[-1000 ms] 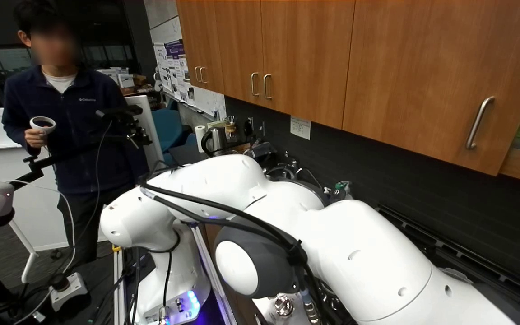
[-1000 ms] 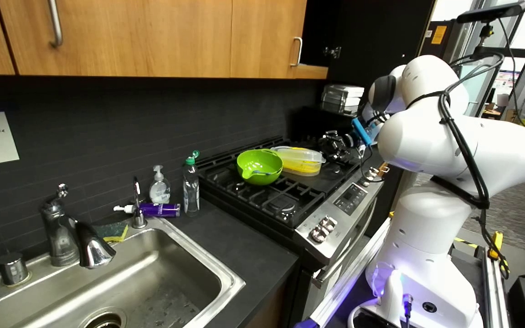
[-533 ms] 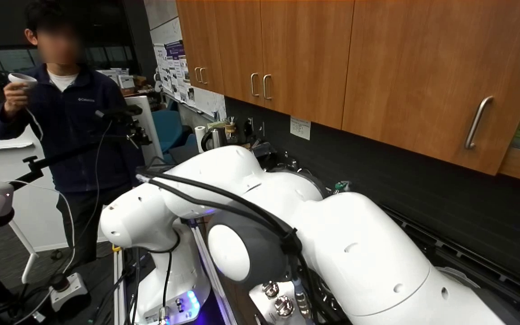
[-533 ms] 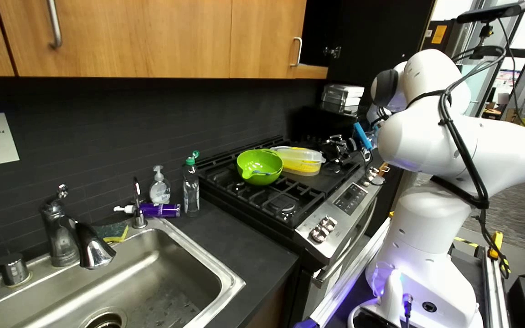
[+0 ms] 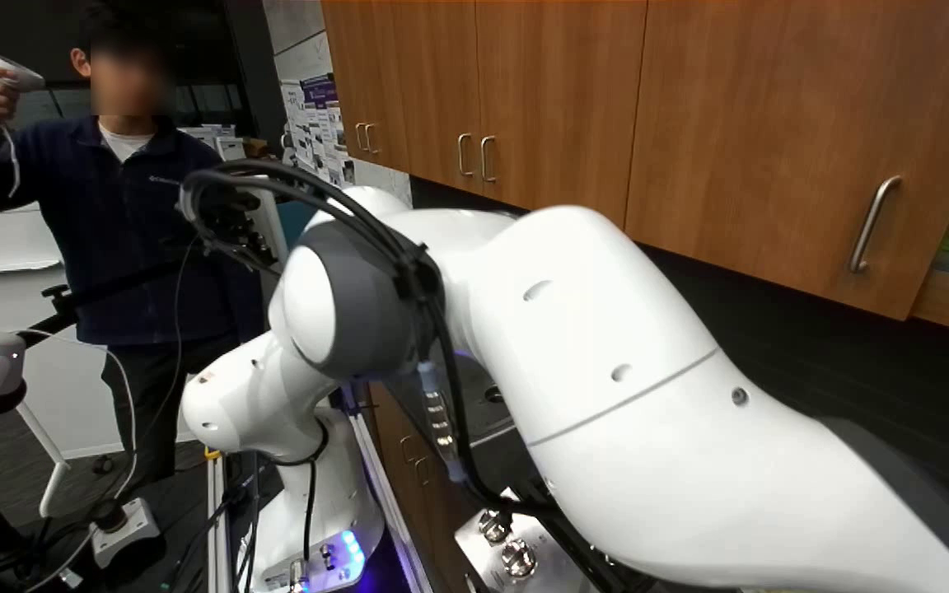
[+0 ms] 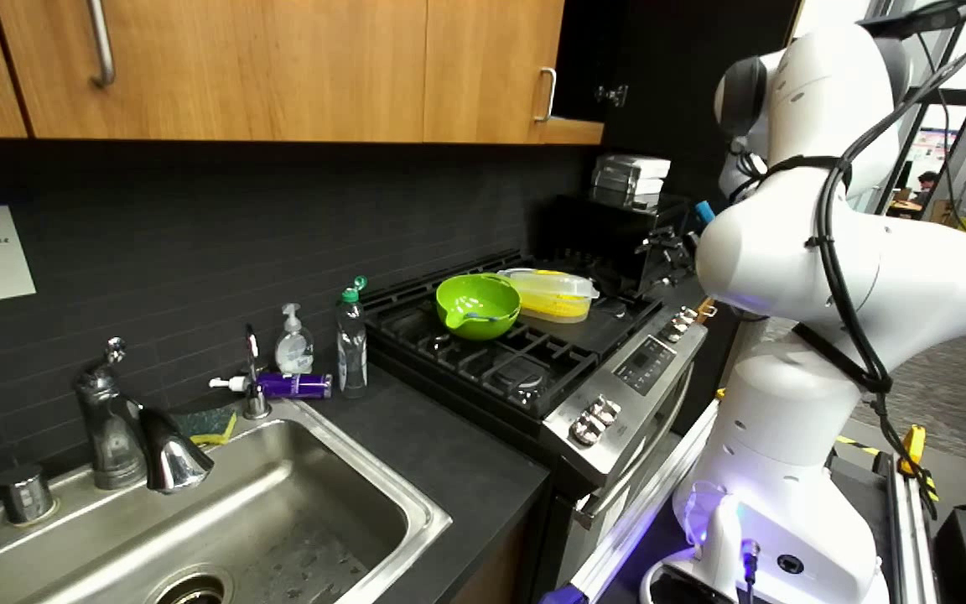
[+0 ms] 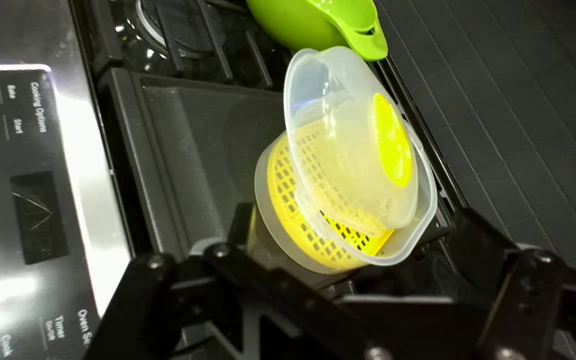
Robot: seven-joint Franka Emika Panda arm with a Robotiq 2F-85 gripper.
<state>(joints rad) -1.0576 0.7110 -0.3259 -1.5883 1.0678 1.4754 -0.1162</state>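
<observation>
One robot gripper (image 7: 355, 222), its two fingers (image 7: 478, 240) spread wide, hung near one stove (image 6: 638, 407), apart from one clear plastic tub (image 7: 425, 195) that stood on top of that stove. Inside the tub sat one yellow perforated basket (image 7: 285, 200), with one clear domed piece (image 7: 338, 150) tilted over it. One green bowl (image 6: 476, 309) rested just beside the tub. A soap pump (image 6: 293, 346) and a green-capped bottle (image 6: 351, 346) stood upright by one steel sink (image 6: 416, 497); a purple bottle (image 6: 294, 386) on its side made three, near one sponge (image 6: 213, 425). In an exterior view, one person (image 5: 153, 222) held one white controller (image 5: 21, 76) at head height, beyond the robot's white arm (image 5: 606, 346).
</observation>
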